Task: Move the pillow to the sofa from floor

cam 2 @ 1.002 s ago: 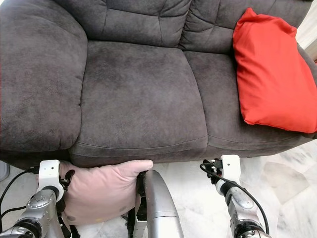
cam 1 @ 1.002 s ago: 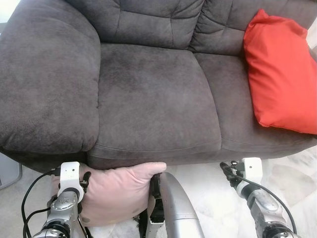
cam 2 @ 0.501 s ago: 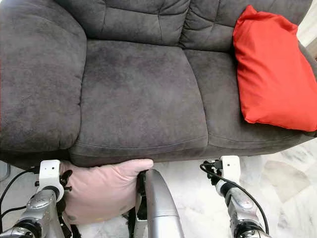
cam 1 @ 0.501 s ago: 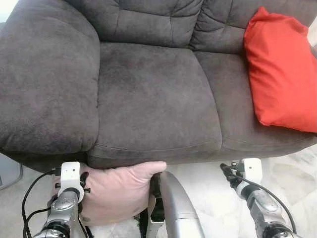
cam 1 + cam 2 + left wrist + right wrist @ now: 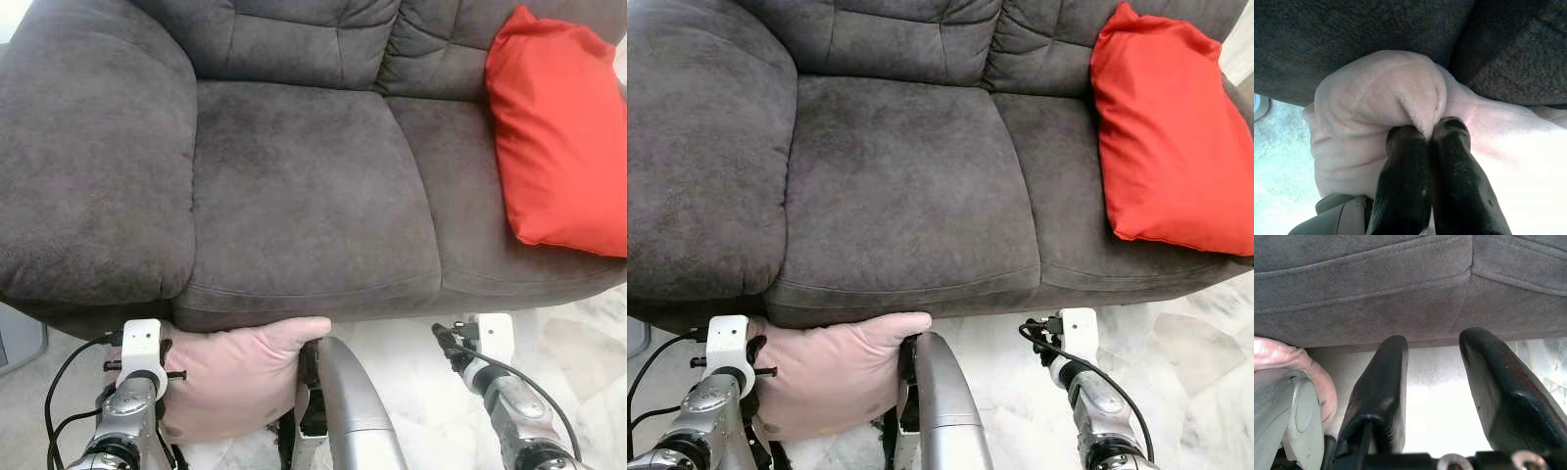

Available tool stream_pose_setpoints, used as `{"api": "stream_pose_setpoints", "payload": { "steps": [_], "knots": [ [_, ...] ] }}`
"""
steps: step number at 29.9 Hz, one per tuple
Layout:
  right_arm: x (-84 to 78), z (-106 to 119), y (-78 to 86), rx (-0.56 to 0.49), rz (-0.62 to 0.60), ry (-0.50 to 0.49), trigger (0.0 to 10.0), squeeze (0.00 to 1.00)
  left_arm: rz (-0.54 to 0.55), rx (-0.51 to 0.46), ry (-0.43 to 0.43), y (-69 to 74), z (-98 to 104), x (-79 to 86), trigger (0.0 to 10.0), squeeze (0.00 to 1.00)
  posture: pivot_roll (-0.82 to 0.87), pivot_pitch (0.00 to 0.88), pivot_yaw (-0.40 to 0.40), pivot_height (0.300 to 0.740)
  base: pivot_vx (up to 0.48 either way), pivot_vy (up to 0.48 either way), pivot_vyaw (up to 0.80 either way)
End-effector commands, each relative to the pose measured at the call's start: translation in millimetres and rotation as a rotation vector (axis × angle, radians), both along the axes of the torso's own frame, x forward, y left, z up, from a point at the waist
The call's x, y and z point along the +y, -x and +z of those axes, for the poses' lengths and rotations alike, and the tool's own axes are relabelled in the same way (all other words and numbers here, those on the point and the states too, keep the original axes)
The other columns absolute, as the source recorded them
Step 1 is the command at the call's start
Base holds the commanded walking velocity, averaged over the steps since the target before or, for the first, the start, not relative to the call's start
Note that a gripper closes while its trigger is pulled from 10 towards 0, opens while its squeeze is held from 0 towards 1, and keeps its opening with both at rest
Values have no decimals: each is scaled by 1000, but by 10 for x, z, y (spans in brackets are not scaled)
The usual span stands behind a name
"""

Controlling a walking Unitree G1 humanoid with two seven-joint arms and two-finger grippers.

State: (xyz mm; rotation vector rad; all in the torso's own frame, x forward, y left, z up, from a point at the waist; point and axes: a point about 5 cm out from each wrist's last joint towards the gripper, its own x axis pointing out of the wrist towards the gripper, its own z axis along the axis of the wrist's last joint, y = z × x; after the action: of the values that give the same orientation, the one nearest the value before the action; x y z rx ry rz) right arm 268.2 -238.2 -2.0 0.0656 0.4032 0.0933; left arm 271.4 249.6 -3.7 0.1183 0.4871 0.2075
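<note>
- Left gripper point(image 5: 1430, 129): clenched on a bunched fold of the pink pillow point(image 5: 235, 377); in the left wrist view both black fingers point(image 5: 1403, 181) press together with fabric pinched between their tips.
- Pink pillow: held low in front of the sofa point(image 5: 304, 196), just below the front edge of the left seat cushion and against the base of the left armrest point(image 5: 93, 157). Its upper corner touches the cushion's front edge. It is not yet on the seat.
- Obstructions: the sofa's front face stands directly between the pillow and the seat surface. The left arm's wrist and a silver body part point(image 5: 358, 411) overlap the pillow's two sides, so its sides are partly hidden, but its lower edge is in view.
- Sofa: dark grey, with two seat cushions; the left cushion is bare.
- Red pillow point(image 5: 558, 132): lies on the right seat cushion, leaning toward the backrest, well apart from the pink pillow; its right side is cut off.
- Right gripper point(image 5: 1437, 391): released, fingers spread and grasping nothing, near the sofa's front edge below the right cushion, over the pale marbled floor point(image 5: 578, 343).
</note>
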Motion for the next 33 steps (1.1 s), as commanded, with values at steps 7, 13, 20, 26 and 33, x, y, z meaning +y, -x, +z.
{"api": "stream_pose_setpoints", "payload": {
  "steps": [7, 13, 20, 26, 33],
  "knots": [
    [-15, -29, 35, 9, -22, -8, 10000, 0, -3, 110, 23, 218, -230, -77, 0, 0, -31, 239, -292, 531, 0, 0, 0],
    [57, -22, 7, -7, -10, -20, 10000, 0, -3, 88, 24, 232, -238, -109, 10000, 0, -18, 232, -281, 531, 0, 0, 0],
    [85, -22, -6, -9, -18, -26, 10000, 0, -14, 41, 44, 227, -219, -140, 0, 0, -15, 220, -263, 531, 0, 0, 0],
    [110, -6, -22, -27, -16, -31, 10000, 0, -3, 67, 15, 215, -224, -140, 10000, 0, -8, 216, -254, 531, 0, 0, 0],
    [187, 48, -77, -77, -3, -43, 10000, 0, -3, 52, 20, 175, -192, -137, 10000, 0, 4, 219, -246, 531, -36, 0, 0]
  ]
}}
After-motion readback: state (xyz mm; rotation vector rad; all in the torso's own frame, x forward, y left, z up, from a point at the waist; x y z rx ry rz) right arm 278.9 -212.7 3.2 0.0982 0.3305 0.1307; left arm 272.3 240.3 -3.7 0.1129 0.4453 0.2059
